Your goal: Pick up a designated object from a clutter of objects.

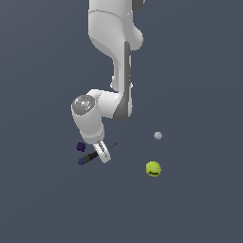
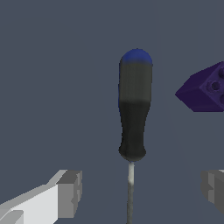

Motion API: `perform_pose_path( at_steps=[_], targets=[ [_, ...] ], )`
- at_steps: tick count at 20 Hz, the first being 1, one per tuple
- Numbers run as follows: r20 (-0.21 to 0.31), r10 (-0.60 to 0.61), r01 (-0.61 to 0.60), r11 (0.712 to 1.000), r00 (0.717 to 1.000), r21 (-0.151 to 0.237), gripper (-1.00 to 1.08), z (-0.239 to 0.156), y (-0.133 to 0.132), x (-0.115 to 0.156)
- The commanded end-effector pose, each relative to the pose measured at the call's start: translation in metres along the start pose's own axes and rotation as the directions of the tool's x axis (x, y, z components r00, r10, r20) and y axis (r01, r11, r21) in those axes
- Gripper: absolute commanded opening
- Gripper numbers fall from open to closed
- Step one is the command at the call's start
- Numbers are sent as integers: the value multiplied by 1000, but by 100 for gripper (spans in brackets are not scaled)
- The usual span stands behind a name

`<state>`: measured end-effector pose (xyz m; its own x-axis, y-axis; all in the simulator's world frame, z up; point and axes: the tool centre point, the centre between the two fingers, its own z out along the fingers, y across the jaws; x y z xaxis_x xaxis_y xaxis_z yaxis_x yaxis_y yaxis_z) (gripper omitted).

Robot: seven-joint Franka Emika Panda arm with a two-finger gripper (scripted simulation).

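Screwdriver (image 2: 134, 109): black handle, blue cap, thin shaft. Gripper (image 2: 142, 192) was open, fingers astride the shaft; purple cube (image 2: 205, 89) at handle's 3 o'clock.

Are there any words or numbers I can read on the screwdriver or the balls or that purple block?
None: no words, numbers or signs can be read anywhere.
Screwdriver: plain black and blue handle, no label.
Purple block: only small round dimples.
Yellow-green ball: a dark curved mark, not a letter.
White ball: plain.
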<state>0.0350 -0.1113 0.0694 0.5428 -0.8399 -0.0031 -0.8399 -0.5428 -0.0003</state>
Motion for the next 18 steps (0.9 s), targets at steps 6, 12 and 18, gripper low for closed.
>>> perform_pose_path(
  at_steps=[6,12,18],
  targets=[
    [-2,17,-17,1000,1000,-1,100,5,2,2],
    [-2,20,-20,1000,1000,-1,100,25,3,2],
    [-3,22,-22,1000,1000,0,100,50,3,2]
  ],
)
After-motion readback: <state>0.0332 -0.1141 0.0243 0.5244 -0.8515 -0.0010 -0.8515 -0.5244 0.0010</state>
